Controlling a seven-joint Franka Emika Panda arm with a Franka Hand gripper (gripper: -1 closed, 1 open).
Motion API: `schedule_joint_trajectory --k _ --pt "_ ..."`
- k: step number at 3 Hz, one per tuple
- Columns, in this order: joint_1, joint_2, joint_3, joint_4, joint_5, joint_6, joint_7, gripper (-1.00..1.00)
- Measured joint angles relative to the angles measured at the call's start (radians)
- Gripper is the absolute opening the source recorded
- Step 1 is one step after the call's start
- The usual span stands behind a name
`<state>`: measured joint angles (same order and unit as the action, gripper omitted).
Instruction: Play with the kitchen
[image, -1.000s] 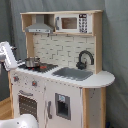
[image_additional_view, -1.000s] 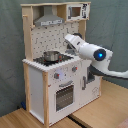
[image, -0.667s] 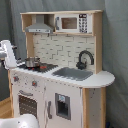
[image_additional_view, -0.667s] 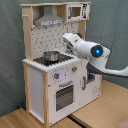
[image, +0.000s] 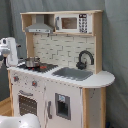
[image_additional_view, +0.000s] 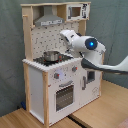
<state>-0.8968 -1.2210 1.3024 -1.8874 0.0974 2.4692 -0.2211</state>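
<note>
Grey curtain backs the kitchen, which stands on a wooden floor. We hold our hand in front of the kitchen, short of the pot, probably to reach it; whether the hand is open we cannot tell.

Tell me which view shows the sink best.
The first exterior view: the grey sink lies open to the camera, with the black faucet behind it. In the second exterior view the robot arm stands in front of that side of the kitchen and hides the sink.
</note>
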Motion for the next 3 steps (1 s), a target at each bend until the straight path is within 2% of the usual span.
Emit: schedule_joint_trajectory --k 1,3 --pt "-0.052 0.024 0.011 0.05 0.076 -0.053 0.02 1.0" --pt "-0.103 0.04 0.023 0.121 0.208 -0.18 0.077 1.0"
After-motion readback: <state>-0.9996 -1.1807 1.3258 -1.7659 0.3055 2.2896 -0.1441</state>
